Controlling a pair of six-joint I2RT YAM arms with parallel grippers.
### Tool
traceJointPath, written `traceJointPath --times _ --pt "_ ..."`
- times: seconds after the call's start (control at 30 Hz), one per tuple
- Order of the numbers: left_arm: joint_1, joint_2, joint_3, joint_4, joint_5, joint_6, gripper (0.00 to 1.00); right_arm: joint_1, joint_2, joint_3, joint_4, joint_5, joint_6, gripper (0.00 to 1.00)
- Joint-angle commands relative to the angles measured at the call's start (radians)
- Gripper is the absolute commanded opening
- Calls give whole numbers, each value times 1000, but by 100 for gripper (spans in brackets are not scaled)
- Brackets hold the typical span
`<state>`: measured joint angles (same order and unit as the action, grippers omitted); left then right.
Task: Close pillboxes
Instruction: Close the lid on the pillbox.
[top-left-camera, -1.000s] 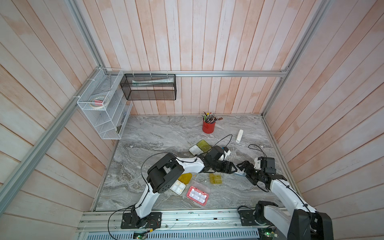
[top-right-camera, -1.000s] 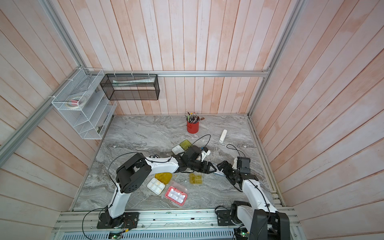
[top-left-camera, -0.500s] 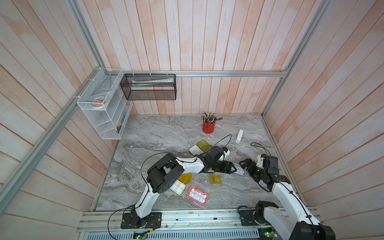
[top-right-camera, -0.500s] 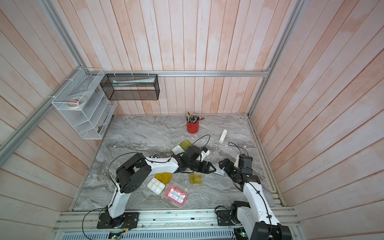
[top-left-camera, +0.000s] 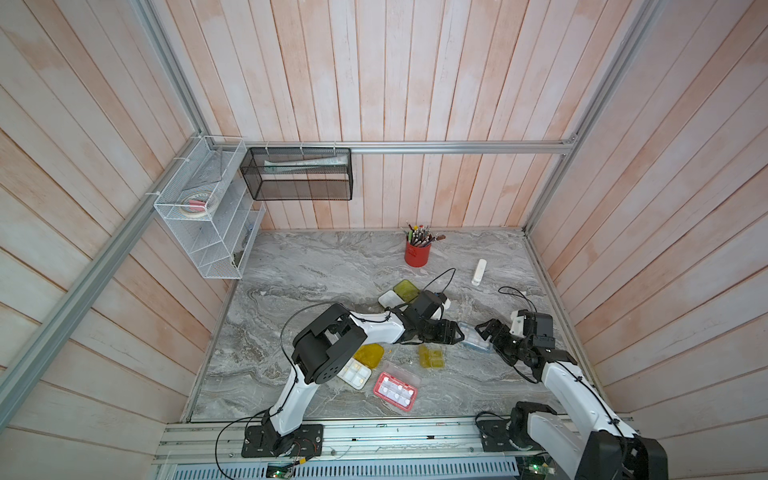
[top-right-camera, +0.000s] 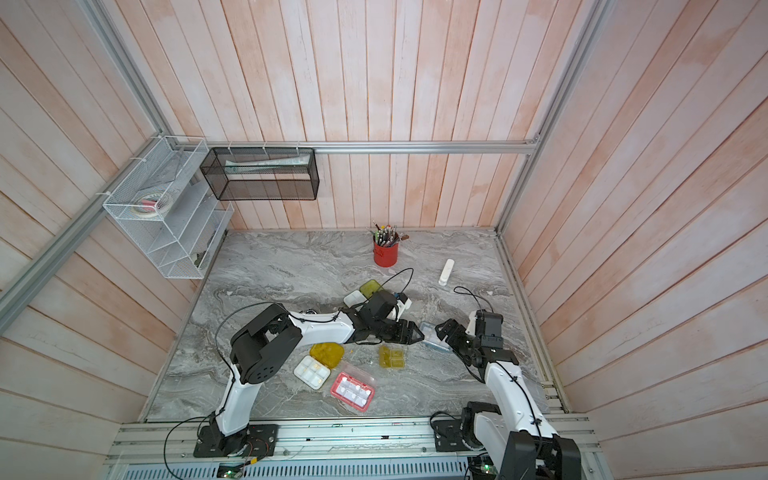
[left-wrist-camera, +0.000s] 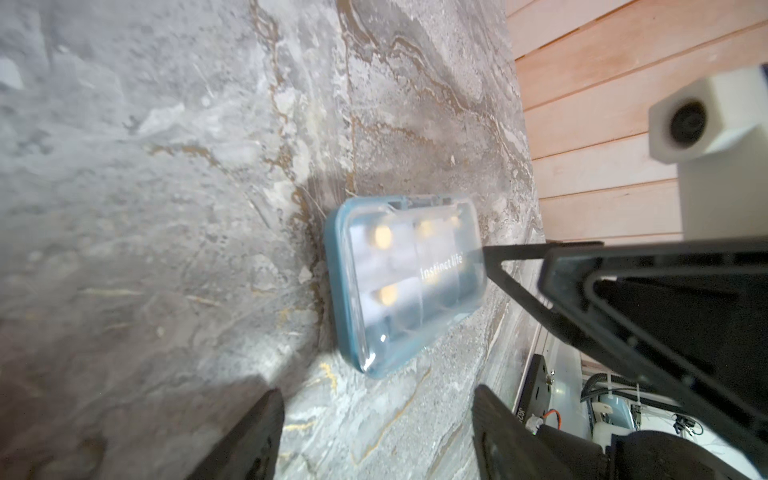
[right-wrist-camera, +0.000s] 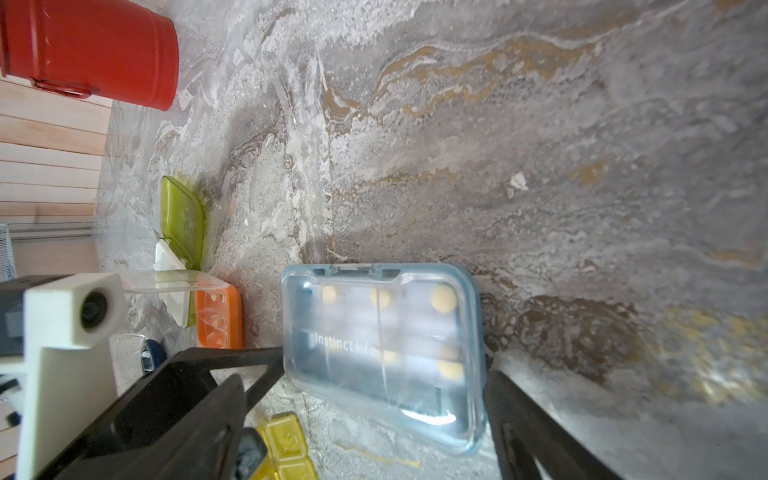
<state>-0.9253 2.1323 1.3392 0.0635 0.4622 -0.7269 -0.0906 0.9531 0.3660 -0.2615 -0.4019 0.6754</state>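
We log the left gripper (left-wrist-camera: 374, 390) and right gripper (right-wrist-camera: 365, 376) on opposite sides of the lid-down light blue pillbox (top-left-camera: 473, 340), both sets of fingers (right-wrist-camera: 523, 415) spread wide, holding nothing.

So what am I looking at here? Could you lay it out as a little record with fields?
Surface: grey marbled tabletop
Centre: light blue plastic pillbox, lid shut, lying flat
Left fingers: open, one tip at the pillbox's edge
Right fingers: open, spread close around the pillbox
Lids open: pink-red plastic pillbox; white tray pillbox with olive-green lid
Bystander: red cup of pencils
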Motion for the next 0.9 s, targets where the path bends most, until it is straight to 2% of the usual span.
traceJointPath --times 0.0,0.3,0.43,0.63,0.87 --pt "-2 30 63 -30 -14 13 74 -7 15 -27 -3 -3 -11 90" --pt "-3 76 92 -46 -4 17 72 -6 55 -22 8 -3 -16 85" --pt "-3 89 97 -57 -4 17 70 -6 70 -22 14 -9 -17 79" --pt "-2 98 129 -128 -44 39 67 -7 97 -22 15 -8 -32 70" --pt "-9 118 158 -206 -77 59 62 -6 115 -18 -4 10 -50 67"
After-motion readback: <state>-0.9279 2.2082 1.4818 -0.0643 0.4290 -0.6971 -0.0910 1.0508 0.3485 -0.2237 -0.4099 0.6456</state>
